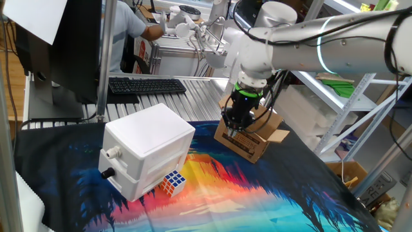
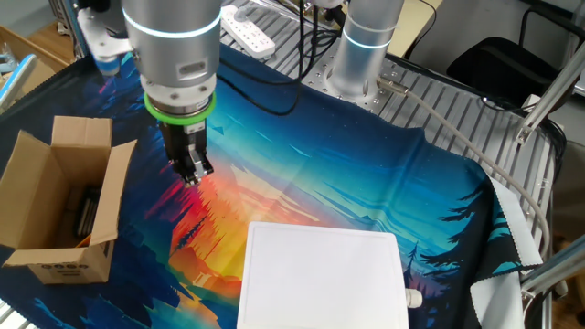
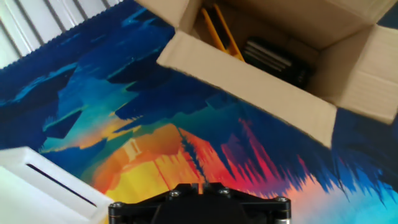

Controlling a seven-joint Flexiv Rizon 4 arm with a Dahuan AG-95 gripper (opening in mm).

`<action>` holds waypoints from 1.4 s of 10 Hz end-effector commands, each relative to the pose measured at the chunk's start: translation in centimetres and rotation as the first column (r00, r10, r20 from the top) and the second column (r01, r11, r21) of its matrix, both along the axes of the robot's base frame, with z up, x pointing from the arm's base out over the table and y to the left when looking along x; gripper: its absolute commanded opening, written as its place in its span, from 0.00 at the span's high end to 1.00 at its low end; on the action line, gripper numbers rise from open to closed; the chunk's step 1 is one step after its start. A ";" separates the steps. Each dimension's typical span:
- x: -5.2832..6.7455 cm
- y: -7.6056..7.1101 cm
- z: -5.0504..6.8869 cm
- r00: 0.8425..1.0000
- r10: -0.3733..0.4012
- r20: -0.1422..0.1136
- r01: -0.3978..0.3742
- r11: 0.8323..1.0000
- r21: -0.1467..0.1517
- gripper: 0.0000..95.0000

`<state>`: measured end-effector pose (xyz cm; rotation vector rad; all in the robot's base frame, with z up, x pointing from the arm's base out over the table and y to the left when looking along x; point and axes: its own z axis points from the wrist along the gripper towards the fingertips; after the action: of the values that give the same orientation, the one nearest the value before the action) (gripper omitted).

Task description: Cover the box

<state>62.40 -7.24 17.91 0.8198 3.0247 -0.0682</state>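
The end effector point(image 2: 191, 171) points straight down from a bent arm, fingers nearly together and holding nothing, just beside the box point(image 2: 57, 203). The box sits upright on the colourful cloth point(image 2: 347, 183), flaps open, opening facing up.

Brown cardboard box point(image 2: 57, 212) stands upright on the cloth, flaps open.

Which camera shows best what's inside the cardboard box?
The hand view: it looks into the open box, showing dark and yellow items. The other fixed view shows only a dark item inside; in one fixed view the gripper hides the opening.
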 end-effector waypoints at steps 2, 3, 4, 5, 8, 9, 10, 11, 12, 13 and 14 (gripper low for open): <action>0.2 0.0 0.0 0.996 -0.079 -0.051 0.079 0.997 -0.001 0.80; 0.2 0.0 0.0 0.995 -0.080 -0.063 0.080 0.997 -0.004 0.80; 0.2 0.0 0.0 0.993 -0.072 -0.096 0.072 0.997 -0.005 0.80; 0.2 0.0 0.0 0.992 -0.064 -0.104 0.064 0.998 -0.003 1.00; 0.2 0.0 0.0 0.989 -0.098 -0.110 0.102 0.995 0.023 1.00; 0.2 0.0 0.0 0.984 -0.141 -0.109 0.150 0.986 0.072 1.00; 0.2 0.0 0.0 0.983 -0.146 -0.110 0.155 0.985 0.081 1.00; 0.2 0.0 0.0 0.982 -0.155 -0.111 0.165 0.983 0.084 1.00; 0.2 0.0 0.0 0.980 -0.167 -0.113 0.176 0.981 0.080 1.00; 0.2 0.0 0.0 0.980 -0.163 -0.115 0.172 0.982 0.077 1.00; 0.2 0.0 0.0 0.980 -0.160 -0.115 0.169 0.983 0.077 1.00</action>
<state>62.54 -7.26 17.88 1.1317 3.0591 0.0310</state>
